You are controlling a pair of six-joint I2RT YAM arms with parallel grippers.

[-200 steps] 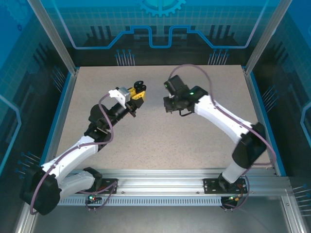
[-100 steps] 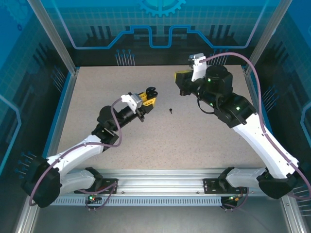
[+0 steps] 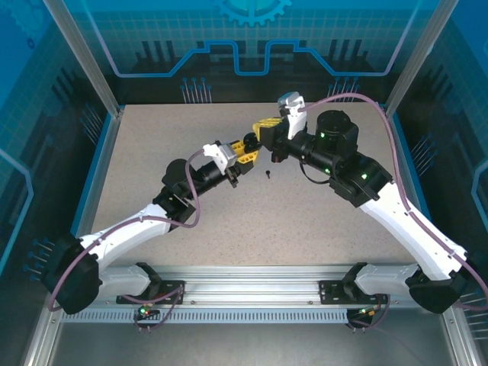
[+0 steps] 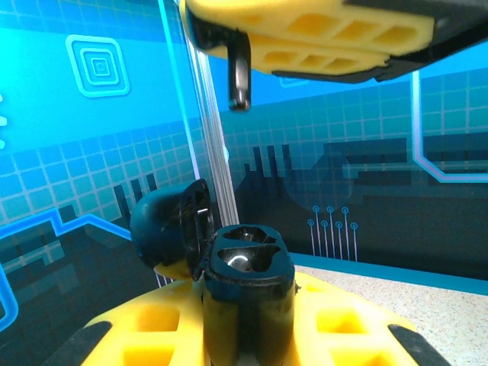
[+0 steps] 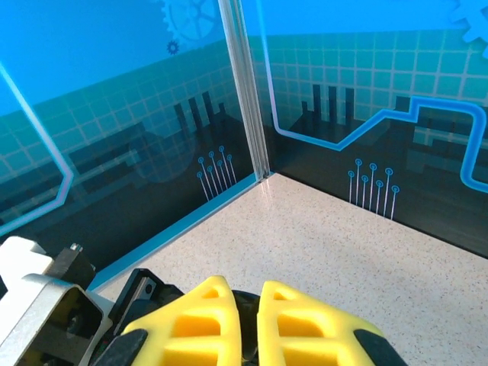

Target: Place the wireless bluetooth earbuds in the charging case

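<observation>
**Earbud held above the open case**

The left gripper [image 3: 250,150] has its yellow fingers clamped on the sides of a black charging case [image 4: 248,297], holding it upright above the table [image 3: 229,221]. The case is open: its lid [image 4: 169,229] is swung back to the left in the left wrist view, and the two sockets [image 4: 245,255] face up with nothing in them.

The right gripper [image 3: 267,126] meets it from the far side, fingertips close to the left one's. Its fingers are drawn almost together – a thin slit shows between them in the right wrist view – and pinch a black earbud [image 4: 239,72], whose stem hangs down from the pads. From the left wrist camera the stem points toward the sockets, apart from the case and not touching it.

A second black bud [image 3: 268,173] lies loose on the table, just on the near side of both grippers
</observation>
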